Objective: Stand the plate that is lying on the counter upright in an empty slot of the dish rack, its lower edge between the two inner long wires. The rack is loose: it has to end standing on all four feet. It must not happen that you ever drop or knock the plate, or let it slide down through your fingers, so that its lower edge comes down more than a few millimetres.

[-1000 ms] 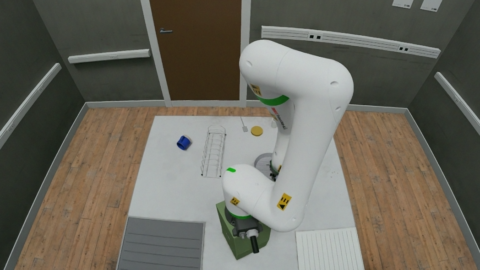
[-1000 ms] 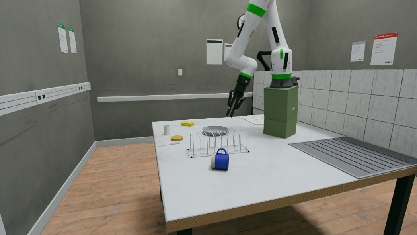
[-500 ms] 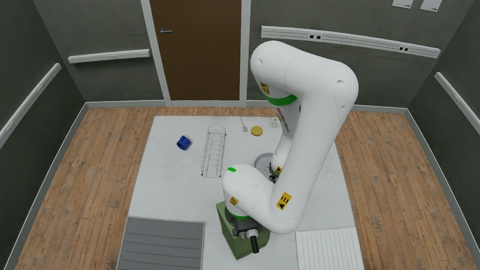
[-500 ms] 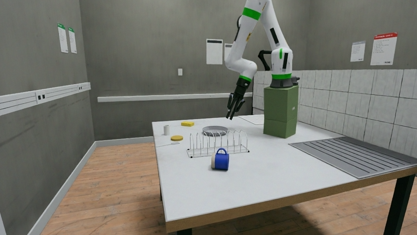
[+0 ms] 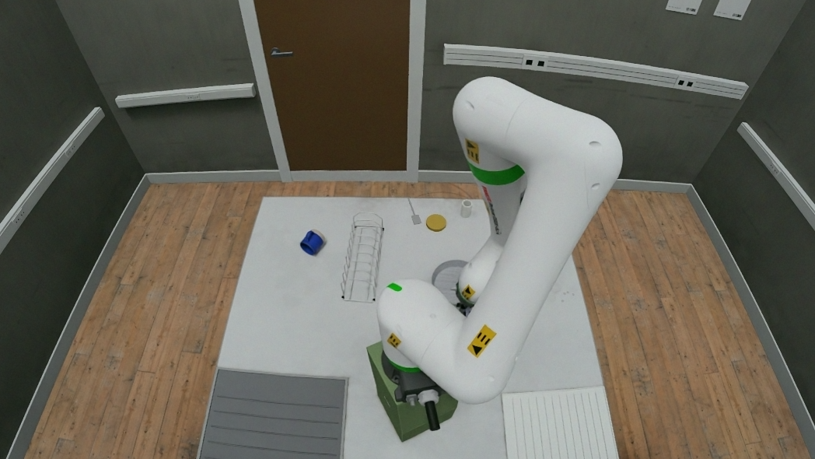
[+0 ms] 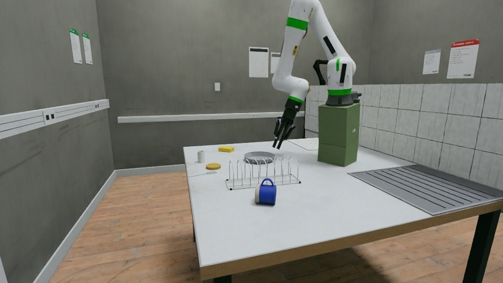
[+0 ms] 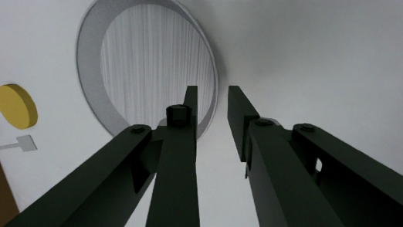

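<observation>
The grey plate (image 6: 259, 156) lies flat on the white counter, just behind the wire dish rack (image 6: 267, 172). It also shows in the wrist view (image 7: 148, 66) and, partly hidden by the arm, in the overhead view (image 5: 447, 273). The rack (image 5: 363, 256) stands empty on its feet. My gripper (image 6: 277, 146) hangs tilted a little above the plate's edge nearest the robot base. In the wrist view the fingers stand a narrow gap apart over that rim, with nothing between them. The arm hides the gripper in the overhead view.
A blue mug (image 6: 265, 192) lies on its side in front of the rack. A yellow disc (image 6: 213, 166), a small spatula (image 6: 207, 172), a white cup (image 6: 200, 156) and a yellow sponge (image 6: 225, 148) lie at the left. The green robot pedestal (image 6: 338, 133) and a grey ribbed mat (image 6: 425, 186) stand at the right.
</observation>
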`<state>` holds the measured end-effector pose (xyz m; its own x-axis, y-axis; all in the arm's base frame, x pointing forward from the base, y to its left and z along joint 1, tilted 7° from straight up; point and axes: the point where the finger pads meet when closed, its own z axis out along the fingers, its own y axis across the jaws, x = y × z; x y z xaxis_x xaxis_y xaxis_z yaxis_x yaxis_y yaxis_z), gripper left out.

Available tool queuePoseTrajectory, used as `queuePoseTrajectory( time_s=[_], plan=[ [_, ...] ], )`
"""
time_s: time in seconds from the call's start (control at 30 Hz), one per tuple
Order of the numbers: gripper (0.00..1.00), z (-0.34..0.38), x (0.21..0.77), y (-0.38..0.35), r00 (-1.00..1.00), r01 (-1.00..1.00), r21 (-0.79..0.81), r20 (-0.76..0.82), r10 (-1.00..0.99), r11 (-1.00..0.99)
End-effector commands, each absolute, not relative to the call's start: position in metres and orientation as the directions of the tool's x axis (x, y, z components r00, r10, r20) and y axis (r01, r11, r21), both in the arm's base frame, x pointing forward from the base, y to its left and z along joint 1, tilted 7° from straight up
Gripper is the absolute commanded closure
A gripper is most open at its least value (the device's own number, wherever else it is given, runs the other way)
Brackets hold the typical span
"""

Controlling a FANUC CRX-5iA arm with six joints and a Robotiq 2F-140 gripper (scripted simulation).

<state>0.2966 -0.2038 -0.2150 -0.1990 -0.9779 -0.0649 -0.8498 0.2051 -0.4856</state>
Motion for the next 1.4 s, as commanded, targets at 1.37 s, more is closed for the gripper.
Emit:
queuePoseTrajectory(
  time_s=[1.37],
  plan=[
    [0.76, -0.2300, 0.2987, -0.2034, -0.199, -0.847, -0.492, -0.062, -0.978, 0.204]
  ],
)
